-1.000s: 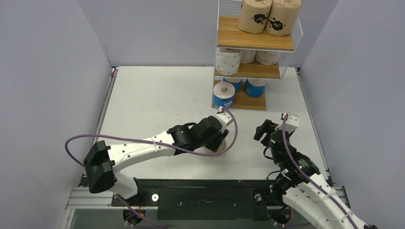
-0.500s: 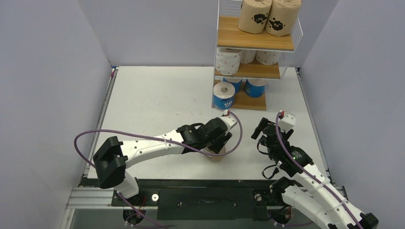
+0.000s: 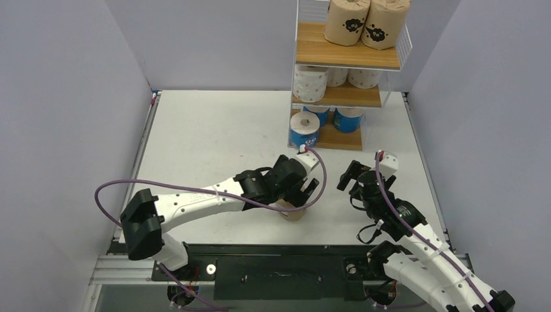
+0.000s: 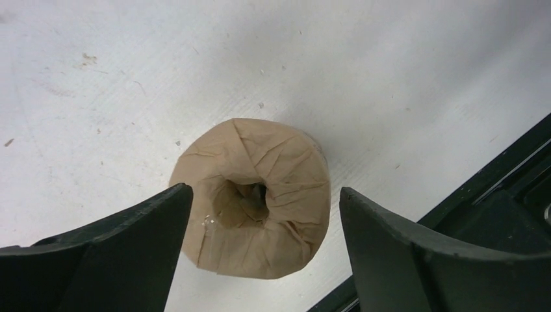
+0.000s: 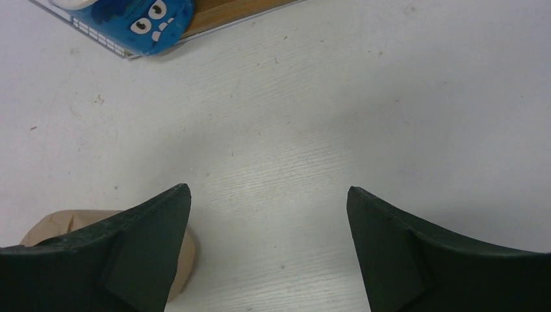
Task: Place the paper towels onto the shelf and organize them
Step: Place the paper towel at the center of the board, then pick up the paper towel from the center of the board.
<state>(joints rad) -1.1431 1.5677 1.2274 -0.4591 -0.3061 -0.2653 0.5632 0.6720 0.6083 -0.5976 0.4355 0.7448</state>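
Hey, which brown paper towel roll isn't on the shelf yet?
The brown roll standing on end on the table, below the left gripper's open fingers; the other two brown rolls sit on the shelf's top board.

plenty of open counter (image 3: 208, 130) left of the shelf (image 3: 312, 45), only a brown roll (image 4: 286, 175) in the way out front of it

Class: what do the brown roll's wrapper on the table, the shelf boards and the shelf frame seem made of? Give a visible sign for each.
Brown roll's wrapper: matte paper, probably; sharp creases folded into the core hole.
Shelf boards: light wood or wood-look laminate; warm tan colour.
Shelf frame: probably white-coated metal wire; thin rods in a grid.
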